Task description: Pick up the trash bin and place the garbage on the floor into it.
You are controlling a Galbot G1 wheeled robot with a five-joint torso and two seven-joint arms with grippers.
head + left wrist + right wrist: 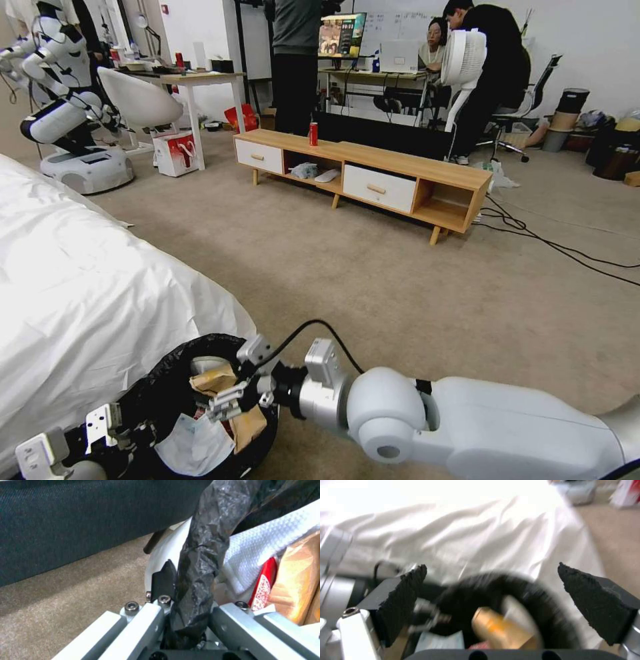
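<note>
The trash bin (157,390), lined with a crinkly black bag, hangs at the lower left beside the bed. My left gripper (100,427) is shut on its bag-covered rim (200,562). Garbage lies inside: tan cardboard (213,380), a white tissue (195,445) and a red wrapper (263,587). My right gripper (223,402) hovers just above the bin's mouth, open, with nothing between its black pads (403,600). Below them I see the bin's rim (533,587) and the cardboard (493,627). The carpeted floor (400,293) ahead is bare.
A bed under a white sheet (80,280) presses close on the left. A low wooden cabinet (373,175) with an upright red can (313,133) stands ahead. Black cables (553,245) cross the carpet at the right. Another robot (67,107) is parked at the far left.
</note>
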